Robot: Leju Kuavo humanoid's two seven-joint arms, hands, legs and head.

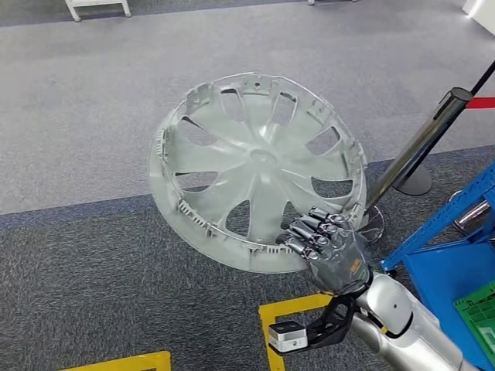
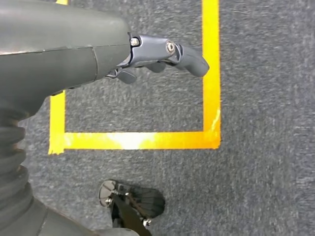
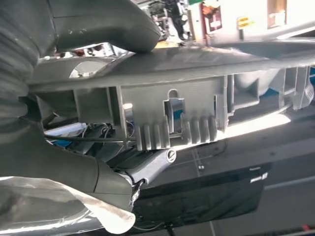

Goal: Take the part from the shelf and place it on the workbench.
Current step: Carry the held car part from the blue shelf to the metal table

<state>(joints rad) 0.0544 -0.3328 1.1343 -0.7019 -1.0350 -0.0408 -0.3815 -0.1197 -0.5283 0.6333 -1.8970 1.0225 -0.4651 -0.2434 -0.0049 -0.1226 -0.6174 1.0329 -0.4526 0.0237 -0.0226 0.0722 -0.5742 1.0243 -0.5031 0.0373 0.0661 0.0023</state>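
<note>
Currently, your right hand (image 1: pixel 327 243) carries the wheel cover (image 1: pixel 257 166) by one point on its rim, fingers curled over the edge nearest the robot and clamped on it, with the rest of the disc cantilevered out over the carpet (image 1: pixel 87 154) and tilted. The right wrist view confirms the grip: thumb and fingers close on the ribbed rim from opposite faces. Note that your left hand (image 2: pixel 159 54) hangs over the floor near the yellow tape (image 2: pixel 209 73), fingers loosely extended and holding nothing, so it lends no support. The chief risk, in my judgement, is the cover pivoting or slipping in that single edge grip, since its whole weight hangs to one side of the hand; any quick swing would worsen this. A second risk is collision: the right rim passes just beside the chrome post (image 1: pixel 420 143), and the blue frame (image 1: pixel 443 224) stands close at the right. The workbench cannot be identified with certainty, so you still have carrying to do before any placement.
</note>
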